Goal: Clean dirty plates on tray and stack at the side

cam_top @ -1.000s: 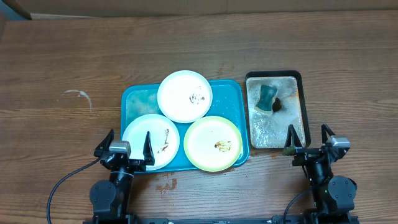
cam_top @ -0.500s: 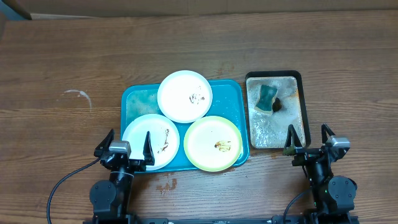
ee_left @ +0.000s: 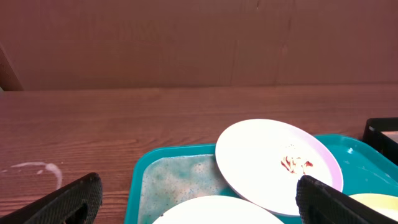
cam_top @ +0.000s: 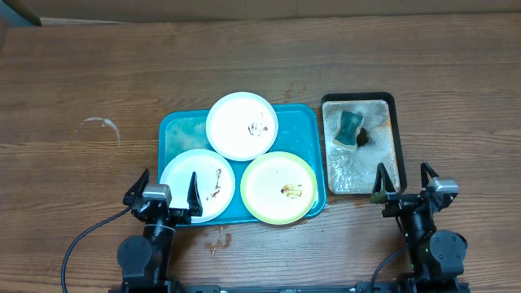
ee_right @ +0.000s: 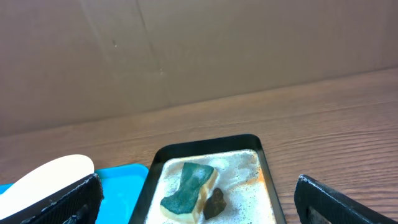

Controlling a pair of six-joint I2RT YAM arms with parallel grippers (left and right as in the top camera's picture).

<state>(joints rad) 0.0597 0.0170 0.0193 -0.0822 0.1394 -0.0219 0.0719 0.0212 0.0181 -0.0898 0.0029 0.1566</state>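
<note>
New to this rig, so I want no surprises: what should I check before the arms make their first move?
1. left gripper open, holding nothing: ok.
2. right gripper open, holding nothing: ok.
3. back white plate, front white plate and yellow-green plate all on the teal tray: ok.
4. Plates clean: not ok, brown smears on each.
5. sponge lying in the black tray, ahead of the right gripper: ok.

This looks like a robotics lab bench rather than a kitchen: a bare wood-grain table (cam_top: 407, 57) with a plain brown cardboard wall (ee_left: 186, 43) along its far side, a left arm (cam_top: 146, 248) and a right arm (cam_top: 435, 244) sitting at the near edge, a black cable (cam_top: 77, 241) looping off.
</note>
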